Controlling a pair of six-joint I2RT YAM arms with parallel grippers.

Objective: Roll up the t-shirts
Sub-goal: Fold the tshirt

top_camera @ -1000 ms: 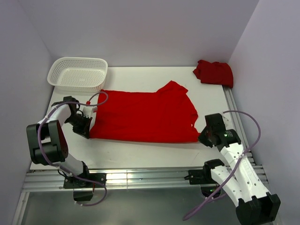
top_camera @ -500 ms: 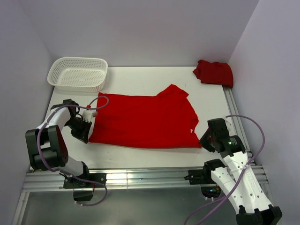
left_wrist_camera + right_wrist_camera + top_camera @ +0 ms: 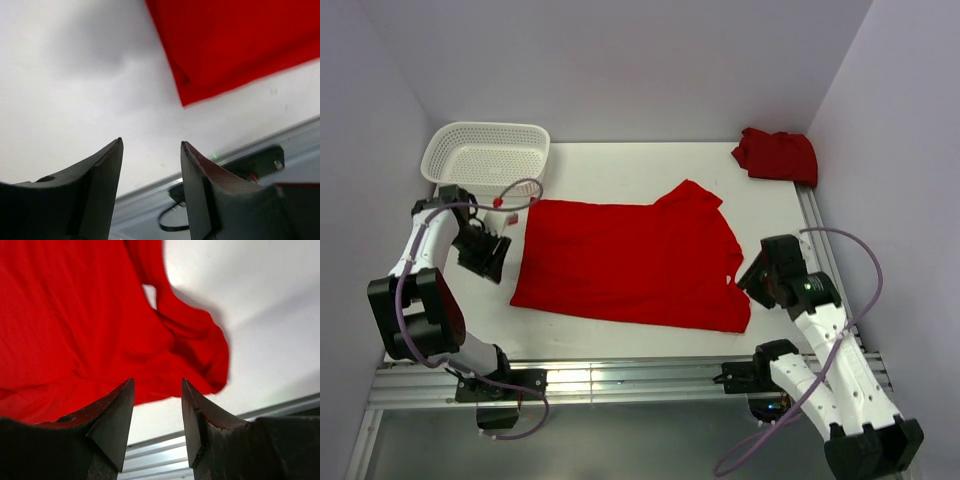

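One red t-shirt (image 3: 630, 265) lies spread flat across the middle of the white table (image 3: 620, 170), folded into a wide band. My left gripper (image 3: 490, 258) stands open just off its left edge, with nothing between the fingers. In the left wrist view the shirt's near left corner (image 3: 225, 50) lies ahead of the left gripper (image 3: 151, 145). My right gripper (image 3: 750, 282) is open at the shirt's right end, over the sleeve. In the right wrist view the cloth (image 3: 75, 330) lies just beyond the tips of the right gripper (image 3: 158, 382). A second t-shirt (image 3: 778, 155) sits crumpled at the back right corner.
A white mesh basket (image 3: 485, 158) stands at the back left corner, just behind my left arm. Metal rails run along the table's near edge (image 3: 620, 375) and right side (image 3: 815, 225). Walls close in the left, back and right.
Both grippers have opened and let go of the shirt's ends. The left gripper has drawn away to the left and back. The shirt has settled flat, its near edge a little nearer.
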